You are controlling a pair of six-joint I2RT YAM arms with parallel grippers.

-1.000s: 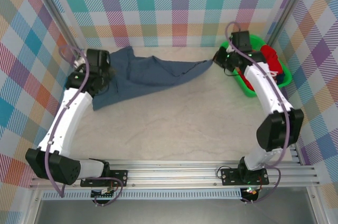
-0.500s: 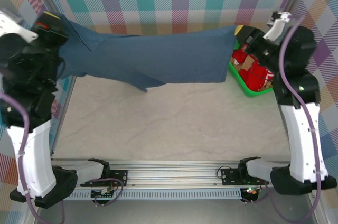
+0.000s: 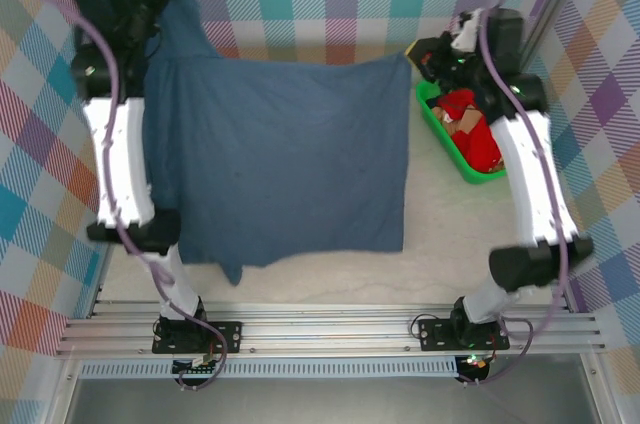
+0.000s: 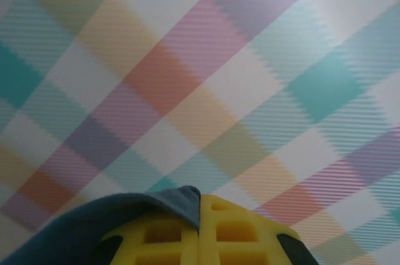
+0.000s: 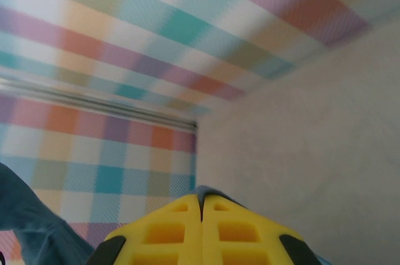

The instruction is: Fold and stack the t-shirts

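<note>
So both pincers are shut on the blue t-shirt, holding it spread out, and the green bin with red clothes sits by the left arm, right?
Not quite. The top external view shows the green bin with red clothes beside the right arm, not the left. The rest holds: the left pincer and right pincer are both shut on the blue t-shirt, which hangs spread between them.

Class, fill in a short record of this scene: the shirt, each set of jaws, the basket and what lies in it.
shirt: blue t-shirt, spread wide between the two arms
left jaws: shut on the shirt's upper left corner
right jaws: shut on its upper right corner
basket: green basket, at the right, beside the shirt
in basket: red cloth
folded: not yet
</note>
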